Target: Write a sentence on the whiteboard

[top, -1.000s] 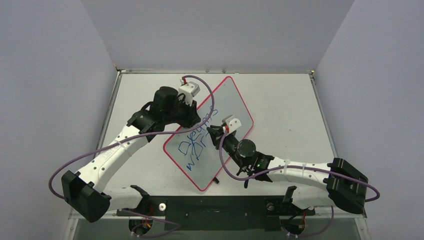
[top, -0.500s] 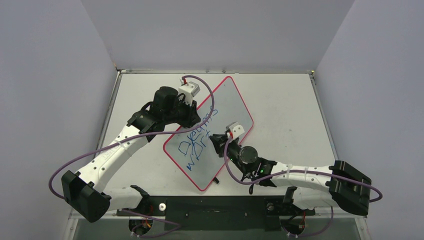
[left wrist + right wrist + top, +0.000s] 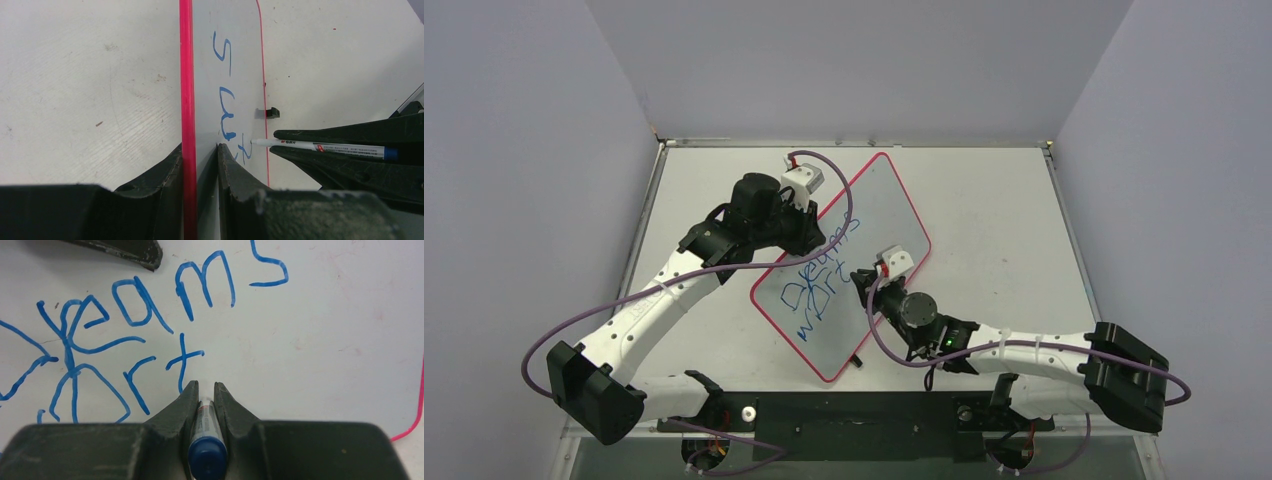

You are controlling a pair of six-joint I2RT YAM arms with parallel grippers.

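The tip of the marker (image 3: 206, 450) pokes out of the right gripper (image 3: 203, 387). Left of it, the sentence (image 3: 182, 360) is cut off.

Top view looks down from above and behind; both wrist views sit close, all sharing the whiteboard (image 3: 879, 205).

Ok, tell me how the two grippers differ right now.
The left gripper clamps the whiteboard by its red rim; the right gripper pinches a marker. The left sits at the board's edge; the right hangs over its face, by the writing. Both are black and shut on something.
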